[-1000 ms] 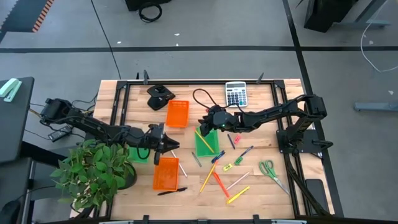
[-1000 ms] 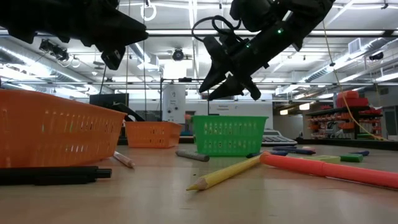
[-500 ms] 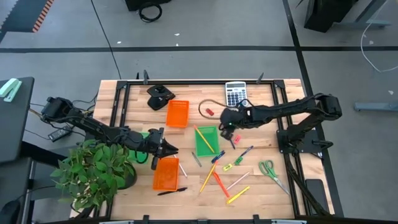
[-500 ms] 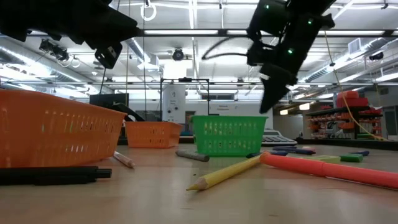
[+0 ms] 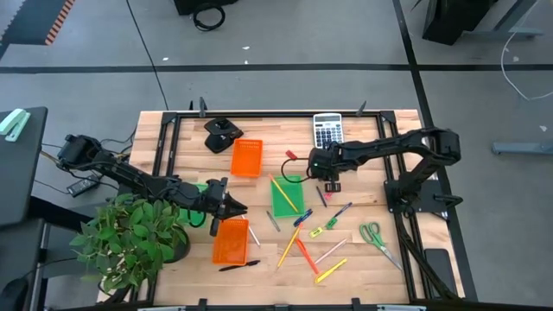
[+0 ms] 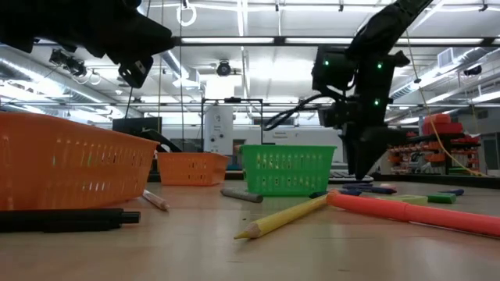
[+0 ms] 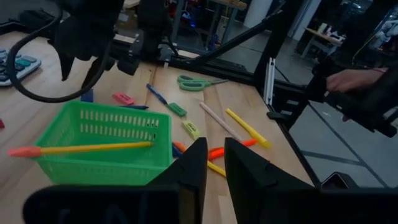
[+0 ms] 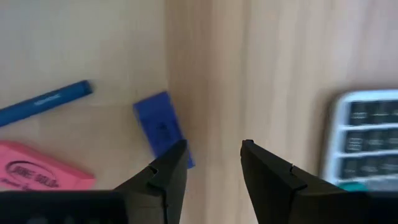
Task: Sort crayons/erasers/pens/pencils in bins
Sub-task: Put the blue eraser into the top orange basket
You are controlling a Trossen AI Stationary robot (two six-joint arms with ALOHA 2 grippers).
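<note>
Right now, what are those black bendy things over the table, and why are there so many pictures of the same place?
Those are two robot arms, each ending in two fingers for picking things up. One camera looks down from above, one sits low at table height, and one rides on each arm's wrist. On the wooden table lie pencils, pens, erasers, scissors, a calculator, and orange and green bins for sorting. The green bin already has a yellow pencil in it. The right gripper points down with open fingers over a blue eraser, holding nothing. The left gripper waits above an orange bin, fingers nearly together, with nothing visibly in them.
</note>
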